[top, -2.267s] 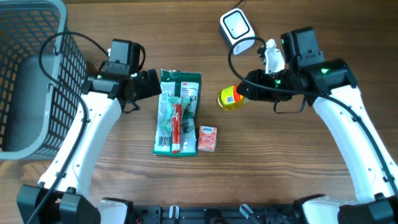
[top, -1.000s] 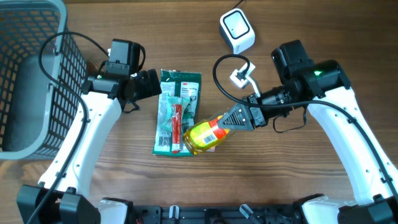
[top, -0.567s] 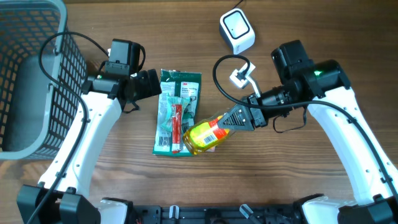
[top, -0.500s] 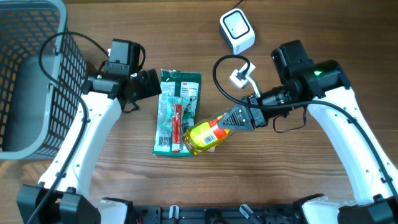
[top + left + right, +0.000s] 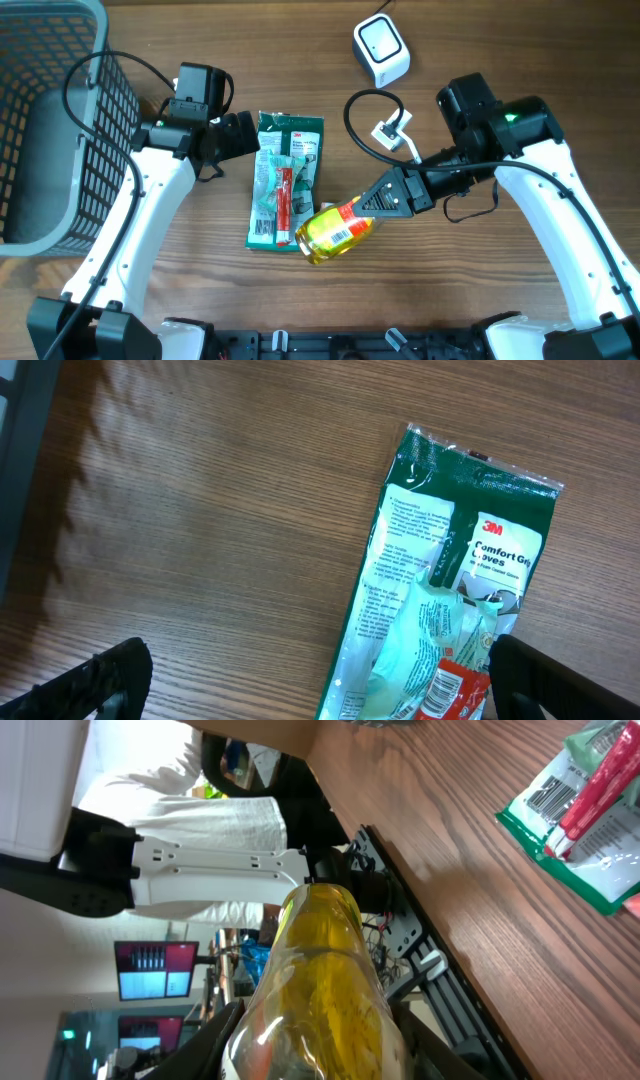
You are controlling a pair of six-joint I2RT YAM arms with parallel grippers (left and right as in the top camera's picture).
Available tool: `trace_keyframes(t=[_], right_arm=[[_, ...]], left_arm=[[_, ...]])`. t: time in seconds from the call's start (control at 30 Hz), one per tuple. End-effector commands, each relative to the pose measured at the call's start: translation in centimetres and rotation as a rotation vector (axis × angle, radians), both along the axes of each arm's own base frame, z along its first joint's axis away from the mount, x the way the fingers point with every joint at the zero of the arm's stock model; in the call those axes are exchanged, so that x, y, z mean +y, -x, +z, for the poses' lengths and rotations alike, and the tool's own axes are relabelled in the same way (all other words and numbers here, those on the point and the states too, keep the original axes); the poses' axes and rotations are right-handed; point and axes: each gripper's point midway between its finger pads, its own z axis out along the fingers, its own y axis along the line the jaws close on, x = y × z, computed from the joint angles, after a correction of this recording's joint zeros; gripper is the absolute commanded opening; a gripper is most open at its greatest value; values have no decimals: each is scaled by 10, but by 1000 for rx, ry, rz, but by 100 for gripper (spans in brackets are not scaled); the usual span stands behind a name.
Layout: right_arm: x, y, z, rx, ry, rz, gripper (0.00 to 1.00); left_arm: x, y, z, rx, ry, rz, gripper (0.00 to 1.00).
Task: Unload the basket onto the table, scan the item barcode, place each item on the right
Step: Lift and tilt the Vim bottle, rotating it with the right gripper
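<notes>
left gripper [image 5: 320,685] is spread wide open; right gripper [image 5: 374,203] is clamped round a bottle [image 5: 335,232] between its jaws.

Yellow bottle [image 5: 318,982] (green packet [image 5: 588,832] beyond)

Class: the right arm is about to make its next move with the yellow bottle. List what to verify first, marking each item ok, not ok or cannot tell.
1. Yellow bottle gripped by the right gripper: ok, the jaws are closed on one end of it.
2. Bottle presented at the scanner: not ok, the scanner sits at the far edge and the bottle is near the front.
3. Barcode turned toward the scanner: cannot tell.
4. Left gripper out of the way: ok, it is open beside the green package, apart from the bottle.
</notes>
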Motion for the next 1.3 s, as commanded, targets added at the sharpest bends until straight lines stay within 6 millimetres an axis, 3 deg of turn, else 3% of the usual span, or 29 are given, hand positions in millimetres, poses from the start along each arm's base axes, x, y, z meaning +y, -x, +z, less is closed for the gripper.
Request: trace_keyframes(t=[0.0,0.73,0.9,1.03,1.1,1.2,1.27], right_arm=[[4,3,14,32,-67,-5,5],[7,-12,8,-62,-54,-14,5],[-2,-36,-22,-62,157,-125,4],[-29,-70,-58,-91,442,-319,4],[-43,-90,-66,-120,543,-427,4],[-51,-111,-56,-184,579,-519,4],[-55,-125,-30,-249,577,-575,4]], left_arm=[[3,-3,8,-24,-9,-3,100],[3,-3,8,-24,-9,-3,100],[3,-3,8,-24,-9,-3,100],[3,-3,8,-24,-9,-3,100],[3,-3,8,-24,-9,-3,100],[3,-3,8,-24,-9,-3,100],[3,-3,8,-23,-9,-3,100]])
